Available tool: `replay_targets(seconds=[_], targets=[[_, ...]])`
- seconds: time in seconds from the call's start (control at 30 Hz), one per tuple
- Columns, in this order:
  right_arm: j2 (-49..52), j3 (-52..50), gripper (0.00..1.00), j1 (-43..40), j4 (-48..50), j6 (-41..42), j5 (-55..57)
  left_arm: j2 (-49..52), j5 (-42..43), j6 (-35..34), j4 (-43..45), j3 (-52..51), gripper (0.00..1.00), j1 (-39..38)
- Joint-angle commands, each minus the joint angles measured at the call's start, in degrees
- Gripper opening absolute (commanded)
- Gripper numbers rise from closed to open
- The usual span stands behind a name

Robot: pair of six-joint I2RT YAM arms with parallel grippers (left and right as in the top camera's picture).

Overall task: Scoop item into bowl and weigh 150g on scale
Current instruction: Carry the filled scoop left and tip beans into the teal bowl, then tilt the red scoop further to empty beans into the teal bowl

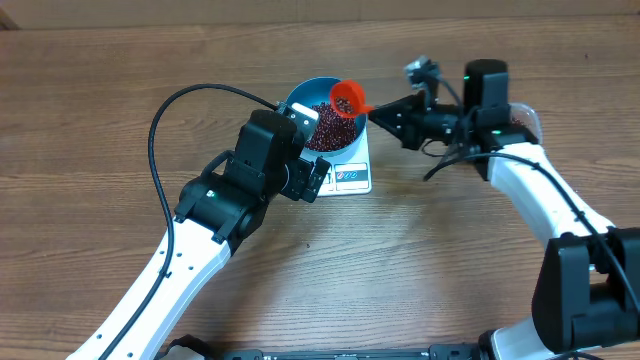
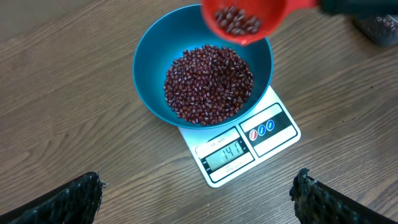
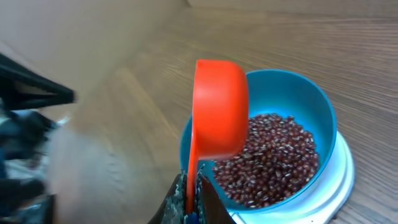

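Observation:
The blue bowl stands on the white scale and holds a heap of dark red beans. My right gripper is shut on the handle of an orange scoop, tilted over the bowl's rim with some beans in its cup. My left gripper hangs open over the left edge of the scale, nothing between its fingers.
A clear tub with beans sits behind the right arm, mostly hidden. The left arm reaches in from the lower left, close to the scale's left side. Bare wooden table lies all around.

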Motion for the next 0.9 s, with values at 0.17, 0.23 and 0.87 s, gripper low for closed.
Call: replay_targets(seconds=[0.17, 0.23, 0.87], targets=[[-0.6, 1.6, 0.04, 3.8, 0.5, -18.6, 8.2, -1.1, 0.5, 0.5, 0.2, 0.1, 0.99, 0.1], [-0.4, 1.6, 0.04, 4.2, 0.5, -23.5, 8.2, -1.1, 0.5, 0.5, 0.2, 0.1, 1.0, 0.1], [-0.4, 1.5, 0.04, 4.2, 0.5, -30.6, 12.6, -1.1, 0.5, 0.5, 0.2, 0.1, 1.0, 0.1]])
